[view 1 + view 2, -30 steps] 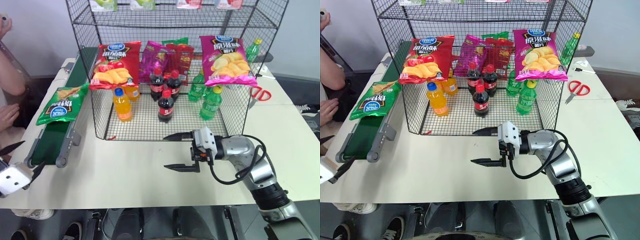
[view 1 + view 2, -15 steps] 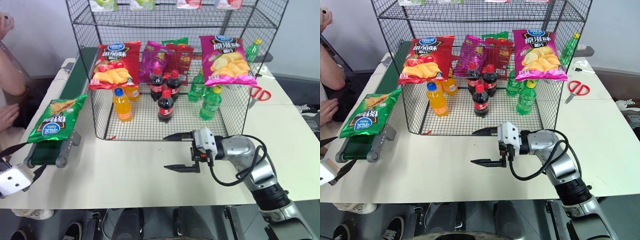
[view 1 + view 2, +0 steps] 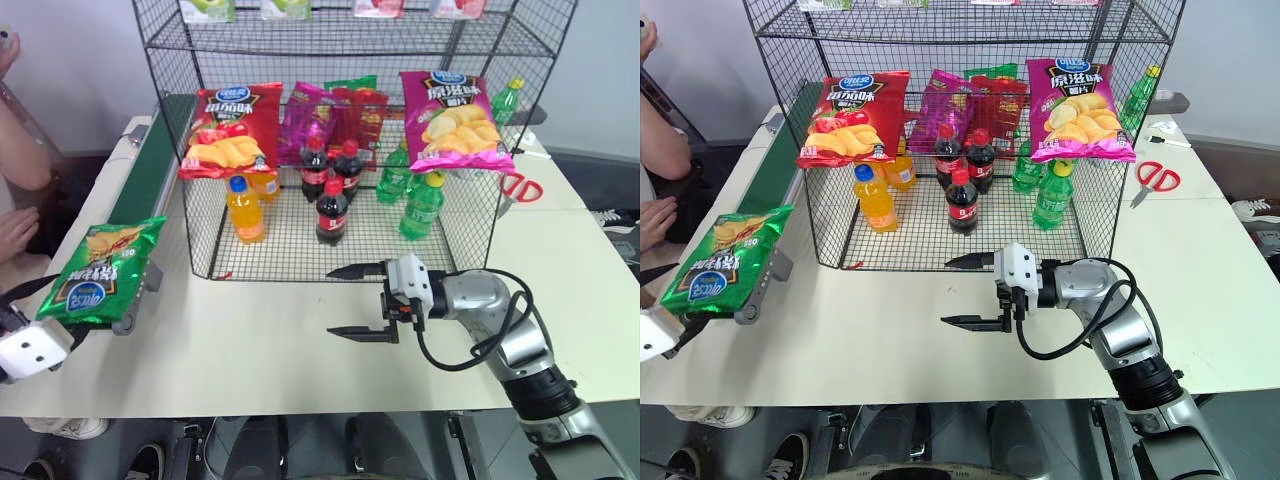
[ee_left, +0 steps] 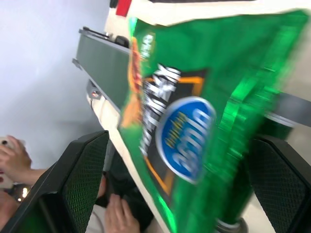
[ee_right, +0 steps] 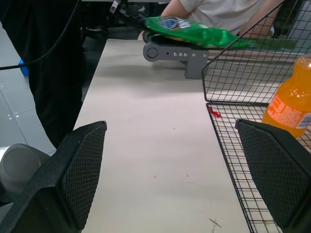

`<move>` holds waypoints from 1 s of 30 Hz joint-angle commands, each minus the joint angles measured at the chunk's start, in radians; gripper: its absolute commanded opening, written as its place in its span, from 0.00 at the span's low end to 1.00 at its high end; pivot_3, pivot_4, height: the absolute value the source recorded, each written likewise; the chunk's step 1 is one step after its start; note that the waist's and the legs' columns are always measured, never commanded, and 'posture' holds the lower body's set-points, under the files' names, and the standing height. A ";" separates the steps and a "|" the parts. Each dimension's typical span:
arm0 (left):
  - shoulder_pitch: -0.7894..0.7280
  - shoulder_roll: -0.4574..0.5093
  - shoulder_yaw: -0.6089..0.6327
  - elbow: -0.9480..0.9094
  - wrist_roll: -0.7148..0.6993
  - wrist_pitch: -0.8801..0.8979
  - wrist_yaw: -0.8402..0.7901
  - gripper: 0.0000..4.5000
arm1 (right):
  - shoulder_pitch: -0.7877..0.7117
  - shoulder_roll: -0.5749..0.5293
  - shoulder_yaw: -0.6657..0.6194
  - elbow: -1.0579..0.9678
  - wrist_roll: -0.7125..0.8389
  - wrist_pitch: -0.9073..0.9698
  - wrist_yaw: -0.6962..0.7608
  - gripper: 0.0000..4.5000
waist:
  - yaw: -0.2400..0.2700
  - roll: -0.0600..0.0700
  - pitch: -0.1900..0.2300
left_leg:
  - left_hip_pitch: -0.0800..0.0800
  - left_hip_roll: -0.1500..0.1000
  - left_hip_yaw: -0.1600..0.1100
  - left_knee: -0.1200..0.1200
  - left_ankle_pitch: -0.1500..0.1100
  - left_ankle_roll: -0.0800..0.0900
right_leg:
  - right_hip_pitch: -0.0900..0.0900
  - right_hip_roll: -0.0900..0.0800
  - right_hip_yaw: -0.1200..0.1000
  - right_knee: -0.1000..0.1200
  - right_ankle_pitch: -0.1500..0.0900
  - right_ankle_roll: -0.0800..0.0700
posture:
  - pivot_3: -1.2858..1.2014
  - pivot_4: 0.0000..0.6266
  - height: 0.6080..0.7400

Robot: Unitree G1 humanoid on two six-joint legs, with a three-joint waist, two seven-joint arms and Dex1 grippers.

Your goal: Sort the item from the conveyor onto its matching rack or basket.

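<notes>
Conveyor end carries the green crisp bag, between the left claw's spread fingers.

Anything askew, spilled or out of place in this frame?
The green crisp bag lies at the near end of the conveyor, hanging past the end of the belt, with the open left pincer right at it. A pair of red scissors lies loose beside the rack. Nothing is spilled.
</notes>
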 commanded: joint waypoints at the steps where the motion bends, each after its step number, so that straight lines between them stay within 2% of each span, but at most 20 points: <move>1: -0.004 0.017 -0.015 0.003 0.000 -0.003 0.008 1.00 | -0.009 -0.003 -0.018 -0.033 0.003 -0.012 -0.008 0.98 | 0.000 0.000 0.000 | 0.000 0.000 0.000 0.000 0.000 0.000 | 0.000 0.000 0.000 0.000 0.000 0.000 | 0.52 0.24 0.99; 6: -0.004 0.008 -0.051 0.018 -0.008 0.000 0.005 1.00 | -0.020 -0.012 -0.035 -0.016 -0.003 -0.026 -0.017 0.98 | 0.000 0.000 0.000 | 0.000 0.000 0.000 0.000 0.000 0.000 | 0.000 0.000 0.000 0.000 0.000 0.000 | 0.52 0.24 0.99; 9: -0.003 0.010 -0.065 0.029 -0.019 0.001 -0.003 0.83 | -0.027 -0.017 -0.043 -0.007 -0.004 -0.028 -0.020 1.00 | 0.001 0.000 0.000 | 0.000 0.000 0.000 0.000 0.000 0.000 | 0.000 0.000 0.000 0.000 0.000 0.000 | 0.52 0.24 0.99; 16: -0.015 0.014 -0.070 0.021 -0.052 0.010 -0.013 0.01 | -0.035 -0.019 -0.048 0.003 -0.009 -0.031 -0.019 1.00 | 0.001 0.000 0.000 | 0.000 0.000 0.000 0.001 0.000 0.000 | 0.000 0.000 0.000 0.001 0.000 0.000 | 0.52 0.24 0.99; 19: -0.015 0.015 -0.054 -0.005 -0.101 0.023 -0.032 0.00 | -0.036 -0.016 -0.046 0.007 -0.013 -0.038 -0.019 1.00 | 0.001 0.000 0.000 | 0.000 0.000 0.000 0.001 0.000 0.000 | 0.000 0.000 0.000 0.001 0.000 0.000 | 0.52 0.24 0.99; 22: -0.007 0.008 -0.015 -0.083 -0.284 0.100 -0.117 0.00 | -0.034 -0.012 -0.047 0.012 -0.015 -0.046 -0.020 1.00 | 0.001 0.000 0.000 | 0.000 0.000 0.000 0.001 0.000 0.000 | 0.000 0.000 -0.001 0.001 0.000 0.000 | 0.52 0.24 0.99; 24: 0.026 0.003 0.032 -0.186 -0.536 0.260 -0.241 0.00 | -0.032 -0.011 -0.049 0.019 -0.015 -0.053 -0.018 1.00 | 0.000 -0.001 0.000 | 0.000 0.000 0.000 0.001 0.000 0.000 | 0.000 0.000 0.000 0.001 0.000 0.000 | 0.52 0.24 0.99; 28: 0.195 0.014 0.207 -0.461 -1.101 0.733 -0.451 0.00 | -0.031 -0.009 -0.069 0.032 0.020 -0.036 -0.007 1.00 | -0.006 -0.001 0.000 | 0.000 0.001 0.000 0.001 0.000 0.000 | 0.000 0.000 0.000 0.001 0.000 0.000 | 0.52 0.24 0.99; 30: 0.275 0.023 0.296 -0.548 -1.280 0.926 -0.484 0.00 | -0.030 -0.010 -0.075 0.040 0.035 -0.032 0.003 1.00 | -0.010 0.000 0.000 | 0.000 0.001 0.000 0.001 0.000 0.000 | 0.001 0.000 0.000 0.001 0.000 0.000 | 0.52 0.24 0.99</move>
